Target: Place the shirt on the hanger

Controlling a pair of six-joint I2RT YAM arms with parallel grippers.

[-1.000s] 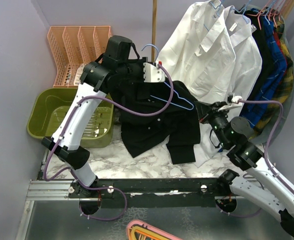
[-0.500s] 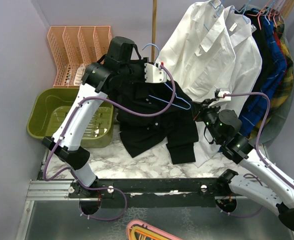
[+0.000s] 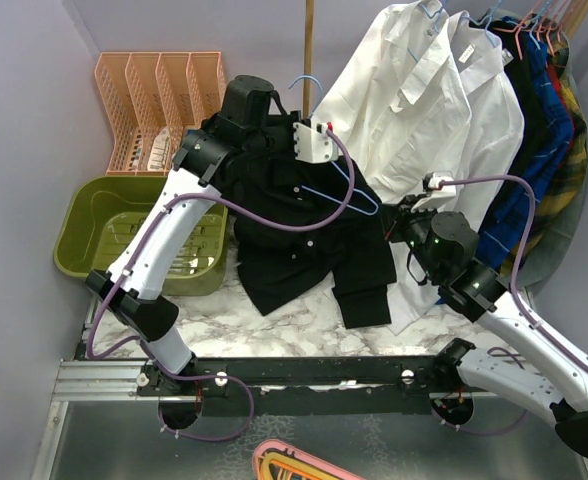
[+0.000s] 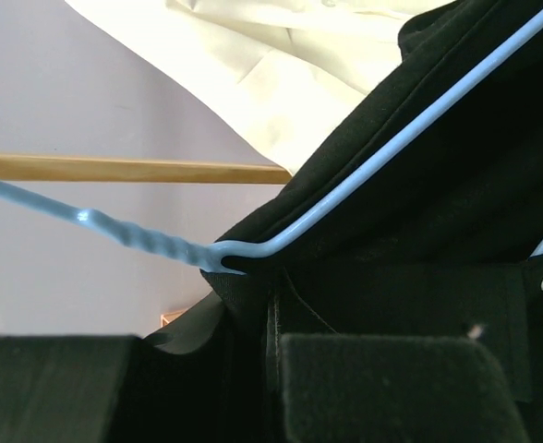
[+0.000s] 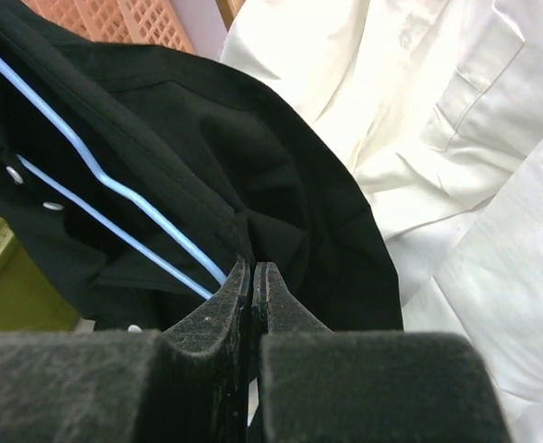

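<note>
We are gripping the hanger (image 4: 151,238) neck in our left end effector (image 4: 271,323) while our right end effector (image 5: 253,277) is pinching the shirt (image 3: 304,250) at its right tip.

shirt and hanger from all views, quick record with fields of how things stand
shirt: black, held up above the table, draped over the hanger
hanger: light blue wire, one arm inside the shirt, hook sticking out at the collar
left tool: closed on the shirt at the collar, right by the hanger's neck
right tool: closed on the shirt's shoulder edge, next to the wire
behind: white shirts hanging at the right
</note>
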